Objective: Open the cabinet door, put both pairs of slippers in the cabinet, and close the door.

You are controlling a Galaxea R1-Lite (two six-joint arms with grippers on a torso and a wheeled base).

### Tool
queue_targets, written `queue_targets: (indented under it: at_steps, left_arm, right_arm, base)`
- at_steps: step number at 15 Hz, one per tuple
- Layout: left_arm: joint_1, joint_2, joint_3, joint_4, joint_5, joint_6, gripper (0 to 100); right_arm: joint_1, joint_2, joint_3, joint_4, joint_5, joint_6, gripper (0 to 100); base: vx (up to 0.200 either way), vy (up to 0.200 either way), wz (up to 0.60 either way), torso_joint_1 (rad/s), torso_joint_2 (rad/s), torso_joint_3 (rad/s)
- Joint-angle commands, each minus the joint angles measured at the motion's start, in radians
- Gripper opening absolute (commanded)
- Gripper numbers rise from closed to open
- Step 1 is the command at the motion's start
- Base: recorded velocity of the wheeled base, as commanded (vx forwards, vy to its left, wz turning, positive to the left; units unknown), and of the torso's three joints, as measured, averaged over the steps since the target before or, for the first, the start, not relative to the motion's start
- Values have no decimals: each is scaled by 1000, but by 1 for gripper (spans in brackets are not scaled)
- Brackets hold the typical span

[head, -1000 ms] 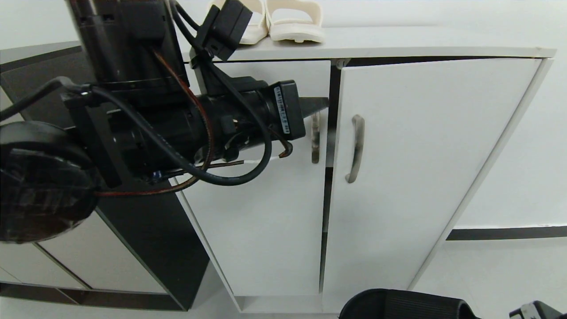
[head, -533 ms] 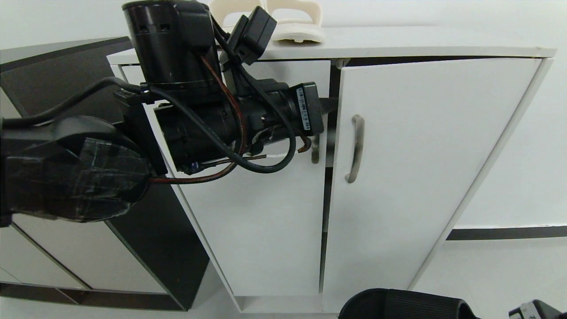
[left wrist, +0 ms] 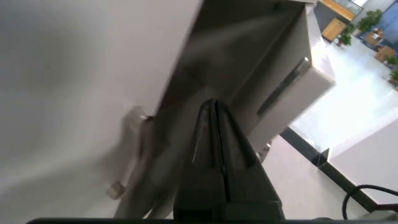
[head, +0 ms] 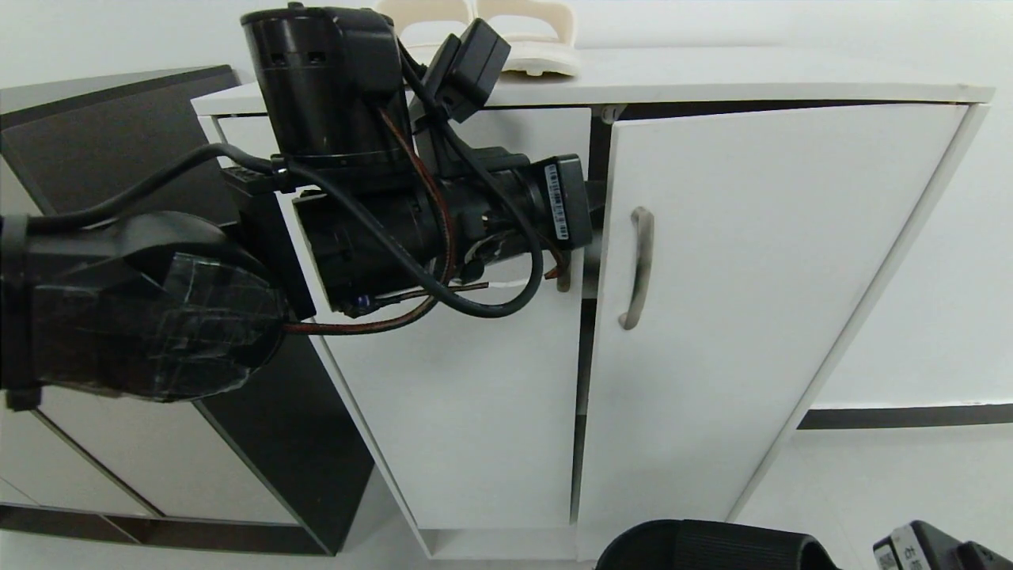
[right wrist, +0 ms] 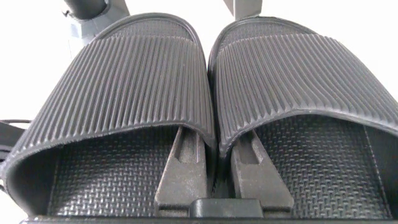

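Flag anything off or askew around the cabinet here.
Nothing damaged. The doors aren't flush: a dark gap runs between the left door and right door, with the left gripper, shut, at it. The cream slippers sit on the cabinet top, not inside; the right gripper grips the dark slippers.

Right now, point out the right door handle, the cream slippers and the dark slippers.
right door handle (head: 636, 267), head view, mid-bar.
cream slippers (head: 526, 32), head view, one slipper's strap.
dark slippers (right wrist: 124, 87), right wrist view, one ribbed strap.
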Motion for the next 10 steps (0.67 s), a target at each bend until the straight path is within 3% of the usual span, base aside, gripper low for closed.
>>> queue_targets:
  at_steps: [1, 6, 9, 10]
  left_arm:
    - [-41, -7, 7, 0, 1, 0, 0]
    - [-205, -65, 86, 0, -2, 1, 0]
    - [-207, -45, 85, -28, 1, 1, 0]
    - [-138, -56, 97, -54, 6, 4, 0]
  right_arm:
    - [51, 0, 39, -1, 4, 0, 0]
    - [105, -12, 71, -6, 4, -5, 0]
    - [102, -12, 69, -9, 1, -3, 0]
    - [70, -6, 48, -13, -4, 1, 0]
  base:
    - [-200, 0, 0, 7, 2, -2]
    - [-200, 0, 0, 0, 2, 3]
    - [-200, 0, 0, 1, 1, 1]
    - [0, 0, 0, 0, 0, 0]
